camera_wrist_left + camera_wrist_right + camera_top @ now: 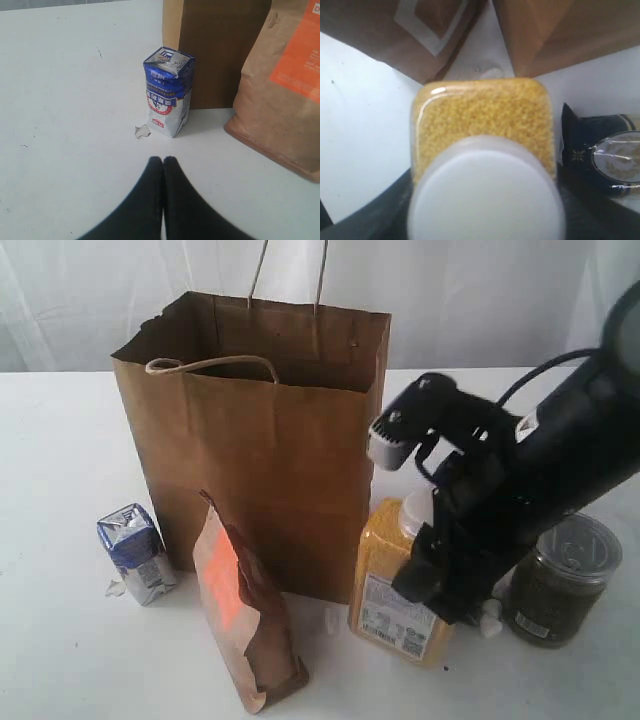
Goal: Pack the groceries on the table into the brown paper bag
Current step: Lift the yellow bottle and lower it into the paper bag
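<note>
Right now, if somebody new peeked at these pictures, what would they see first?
Probably the tall brown paper bag standing open in the middle. Then the big black arm at right, its right gripper straddling the cap of the yellow white-capped bottle beside the bag. The orange label on the brown pouch in front also pops.

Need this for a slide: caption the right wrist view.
Jaws flank the white cap of a yellow bottle, dark blue packet alongside.

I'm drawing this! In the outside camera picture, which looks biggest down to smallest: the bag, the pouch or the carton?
1. bag
2. pouch, though it sits nearer the camera
3. carton
</note>
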